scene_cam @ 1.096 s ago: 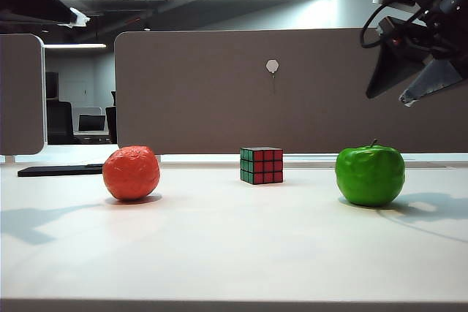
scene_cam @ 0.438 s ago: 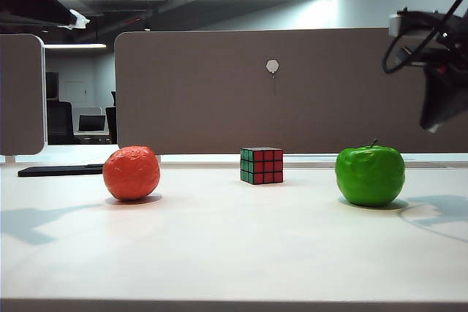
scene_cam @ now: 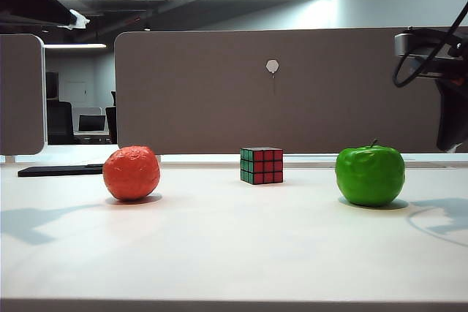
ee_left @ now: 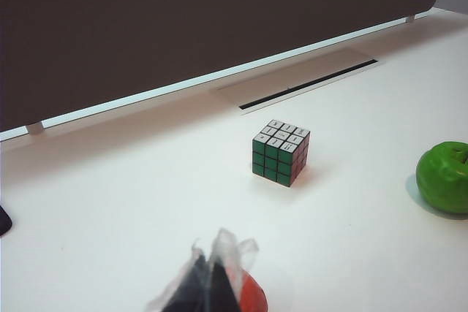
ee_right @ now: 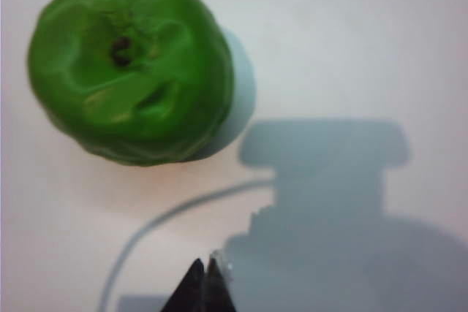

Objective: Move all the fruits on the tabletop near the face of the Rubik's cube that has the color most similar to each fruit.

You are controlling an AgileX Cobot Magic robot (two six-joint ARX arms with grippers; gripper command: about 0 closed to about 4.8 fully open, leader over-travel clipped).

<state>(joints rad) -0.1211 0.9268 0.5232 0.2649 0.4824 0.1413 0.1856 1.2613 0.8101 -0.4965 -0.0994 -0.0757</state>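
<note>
no brand, label or readable writing shows on anything here. the glossy bright green apple (scene_cam: pixel 370 175) with its small dark stem has a dimpled, waxy skin and sits on the broad plain white surface (scene_cam: pixel 234 246), below the right claw (ee_right: pixel 205 277) and a little off to one side of it, clear of the tips. that claw hangs above the surface with its dark tips pressed together, holding nothing; in the exterior view only its arm shows at the right edge. compared with a second ago the right arm has swung from a slanted pose to pointing down, and its claw has gone from wide to closed. the left claw (ee_left: pixel 212 283) hovers closed and empty well above the orange-red bumpy round fruit (scene_cam: pixel 131 172). the small rubik's cube (scene_cam: pixel 261 165) with black grid lines, one red and one green side visible, stands ahead of the left claw, between the two fruits and well apart from both.
</note>
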